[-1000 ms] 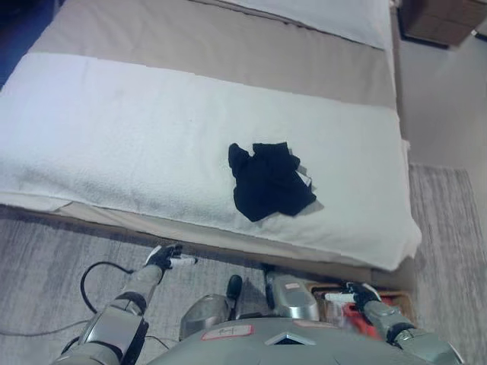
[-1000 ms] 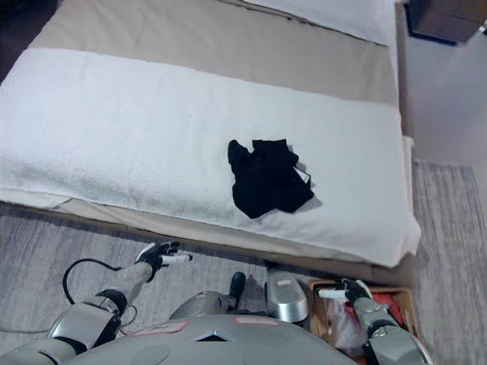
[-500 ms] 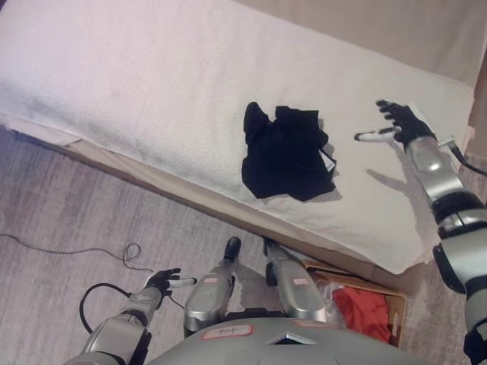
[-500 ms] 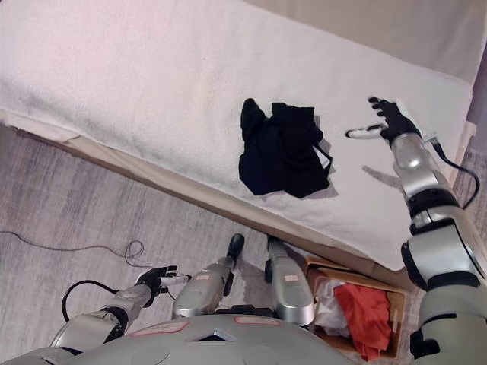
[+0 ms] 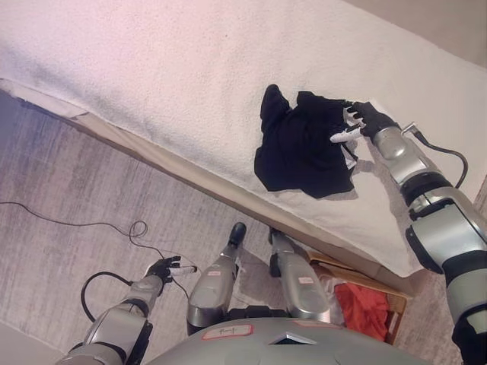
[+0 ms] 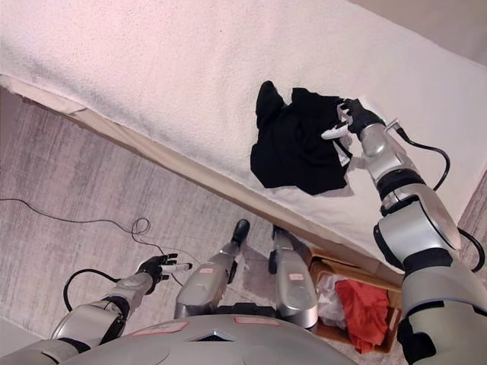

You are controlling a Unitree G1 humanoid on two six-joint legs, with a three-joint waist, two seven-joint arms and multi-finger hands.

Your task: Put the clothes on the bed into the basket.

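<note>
- Since half a second ago, the right hand (image 5: 364, 122) has come in from the bare white blanket to the right-hand edge of the black garment (image 5: 304, 144); the garment itself lies where it lay on the bed (image 5: 152, 68).
- Left eye view: the black garment lies crumpled on the white blanket, near the bed's front edge. The right hand's fingers are spread and fairly straight, their white tips touching the garment's upper right edge, with no cloth pinched between them. The left hand (image 5: 163, 268) hangs low over the grey carpet (image 5: 61, 182), well apart from the bed, fingers loosely apart and holding nothing. A basket (image 5: 380, 304) stands on the floor below the bed's edge, with a red cloth (image 5: 361, 300) inside it.
- Right eye view: the right hand (image 6: 351, 119) rests at the same upper right edge of the black garment (image 6: 297, 144), fingertips on the cloth, thumb pointing toward its middle. The left hand (image 6: 158, 267) shows at the lower left above the carpet. The basket (image 6: 323, 270) holds the red cloth (image 6: 364, 303) and something white (image 6: 329, 289) beside it.
</note>
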